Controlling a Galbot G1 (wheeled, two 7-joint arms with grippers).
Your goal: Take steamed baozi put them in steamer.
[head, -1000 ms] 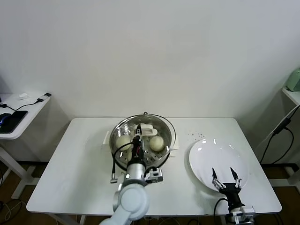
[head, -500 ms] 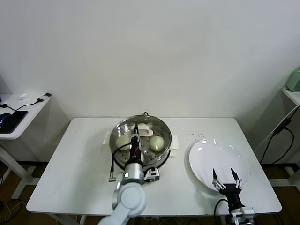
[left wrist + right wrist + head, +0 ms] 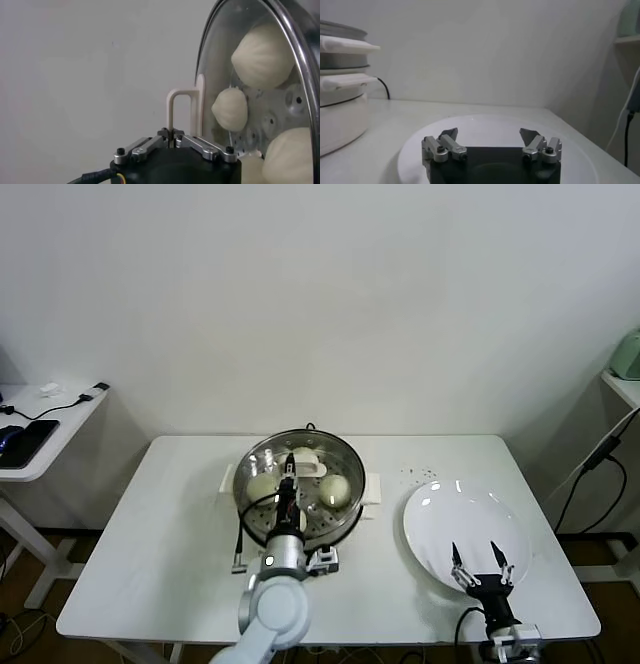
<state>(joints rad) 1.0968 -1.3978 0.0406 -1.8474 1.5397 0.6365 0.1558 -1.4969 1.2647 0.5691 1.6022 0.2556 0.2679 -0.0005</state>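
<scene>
Settling a touch lower than a second ago, the left gripper (image 3: 289, 471) stays pinched shut on the white handle (image 3: 176, 107) of the glass lid (image 3: 301, 476) over the steamer (image 3: 248, 529), steamed baozi (image 3: 335, 489) showing beneath, while the right gripper (image 3: 479, 563) idles wide open, empty, over the white plate (image 3: 440, 509).

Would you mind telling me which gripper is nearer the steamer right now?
The left. The left gripper is over the steamer, shut on the lid's handle; the right gripper hovers open above the white plate.
</scene>
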